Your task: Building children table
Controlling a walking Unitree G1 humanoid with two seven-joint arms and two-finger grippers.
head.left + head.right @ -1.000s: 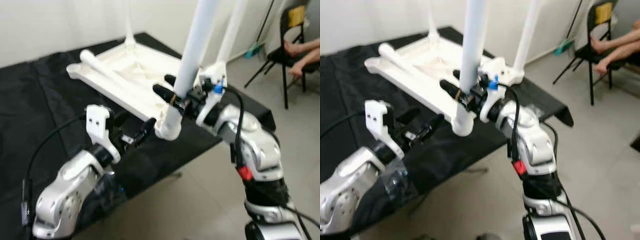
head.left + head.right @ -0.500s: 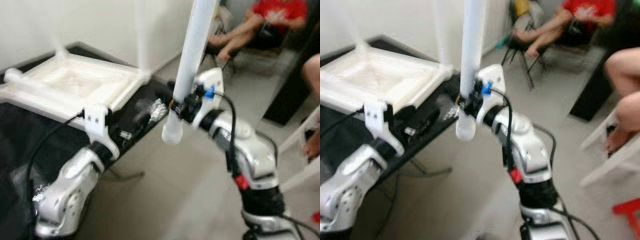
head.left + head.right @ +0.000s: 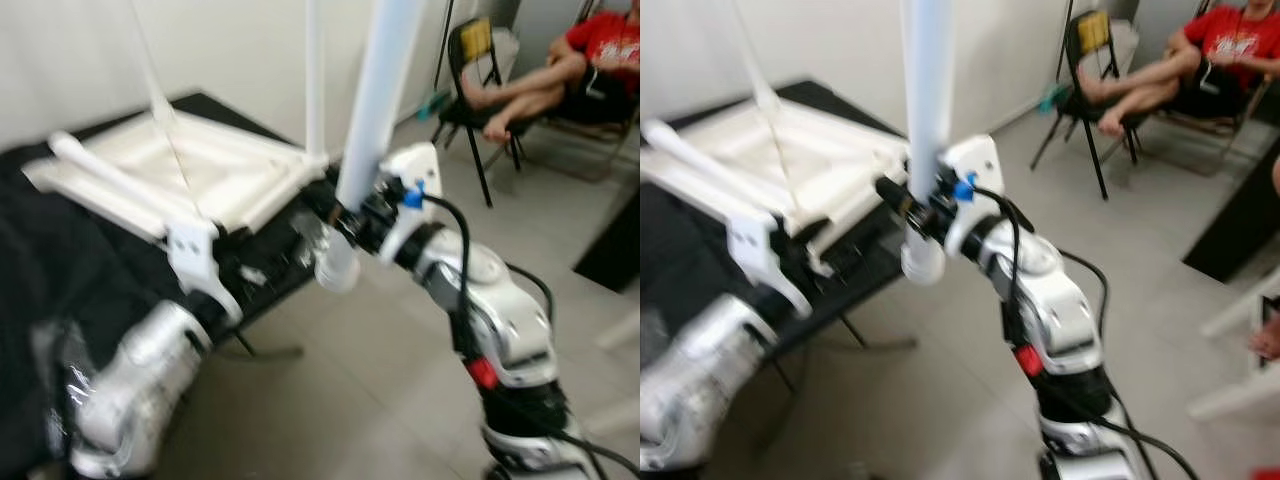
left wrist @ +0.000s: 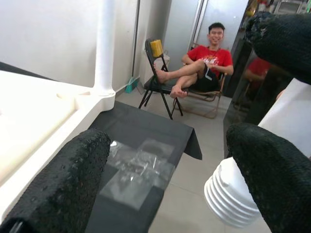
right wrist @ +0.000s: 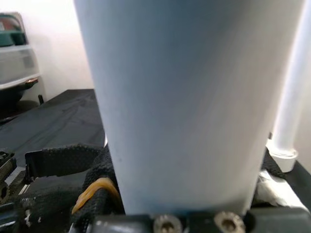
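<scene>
Black-draped table (image 3: 60, 270): upturned white tabletop (image 3: 190, 170), clear bag (image 4: 141, 167), possibly hardware.

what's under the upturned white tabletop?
The white tabletop lies on a black cloth over a bench, one folding leg showing below. The surface beneath the cloth is covered.

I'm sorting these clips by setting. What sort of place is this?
Probably a plain room in a home or workspace: grey tiled floor, bare white wall, a person on a folding chair, and an upturned white children's table on a black-covered surface.
</scene>
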